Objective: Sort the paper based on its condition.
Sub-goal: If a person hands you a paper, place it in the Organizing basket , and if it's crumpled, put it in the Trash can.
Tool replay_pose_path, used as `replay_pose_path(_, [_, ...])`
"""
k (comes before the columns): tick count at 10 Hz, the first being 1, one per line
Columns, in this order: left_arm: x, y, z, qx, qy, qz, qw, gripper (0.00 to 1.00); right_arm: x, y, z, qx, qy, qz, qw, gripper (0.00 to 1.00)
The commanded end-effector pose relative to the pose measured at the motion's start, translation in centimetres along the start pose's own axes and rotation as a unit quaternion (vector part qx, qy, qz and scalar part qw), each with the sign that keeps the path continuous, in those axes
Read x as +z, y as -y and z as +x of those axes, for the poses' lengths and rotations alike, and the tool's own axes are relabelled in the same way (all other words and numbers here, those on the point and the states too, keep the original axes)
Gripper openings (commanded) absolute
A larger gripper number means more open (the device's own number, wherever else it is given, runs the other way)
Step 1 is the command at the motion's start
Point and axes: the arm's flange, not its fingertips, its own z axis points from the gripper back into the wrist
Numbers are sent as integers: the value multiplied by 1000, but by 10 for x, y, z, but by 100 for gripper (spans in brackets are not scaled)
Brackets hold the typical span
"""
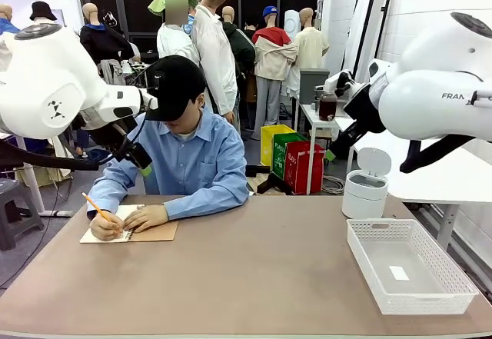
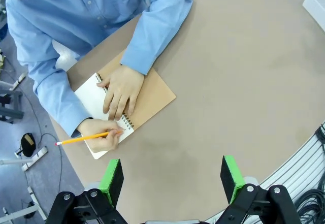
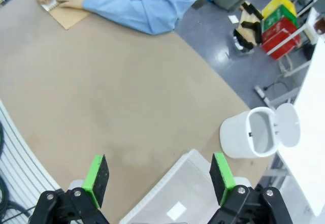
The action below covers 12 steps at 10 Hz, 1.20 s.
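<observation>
Left pincer point(image 2: 171, 168): jaws fully apart, nothing between the pads, hanging high over the near-left part of the surface point(image 1: 254, 277). Right pincer point(image 3: 158, 165): same, wide open and empty, above the white basket point(image 1: 384, 222) at the right edge.

The paper point(image 2: 90, 96), as best I can judge, is the white sheet bound in the spiral notebook point(image 2: 152, 94) at the far left of the surface. The person's flat hand point(image 2: 121, 89) lies on it, and the writing hand point(image 2: 104, 135) works a pencil point(image 2: 84, 138) across it. From this height I cannot tell whether the sheet is creased or smooth.

Destinations, presumably: the basket, with a small white scrap point(image 1: 399, 273) on its floor, and the open-lidded white bin point(image 1: 364, 197) beside it.

Risks:
- Descending while hands cover the sheet could strike fingers or pencil.
- A thin sheet lying flat gives my pads no edge, so a pinch could crumple it and alter the very condition I must sort by.
- Misreading that condition sends it to the wrong container.
</observation>
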Motion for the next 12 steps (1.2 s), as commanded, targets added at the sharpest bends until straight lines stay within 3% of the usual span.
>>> replay_pose_path(1, [4, -7, 3, -4, 9, -33, 999, 100, -4, 6, 11, 6, 3, 13, 1000, 100])
replay_pose_path(6, [17, -3, 7, -3, 48, 6, 999, 100, -20, 5, 15, -2, 22, -34, 999, 100])
replay_pose_path(11, [17, 0, 12, 11, 35, 26, 999, 100, -40, 2, 8, -8, 16, -30, 999, 100])
replay_pose_path(12, [19, 0, 8, -10, 41, 5, 999, 100, -45, 0, 3, -5, 28, -29, 999, 100])
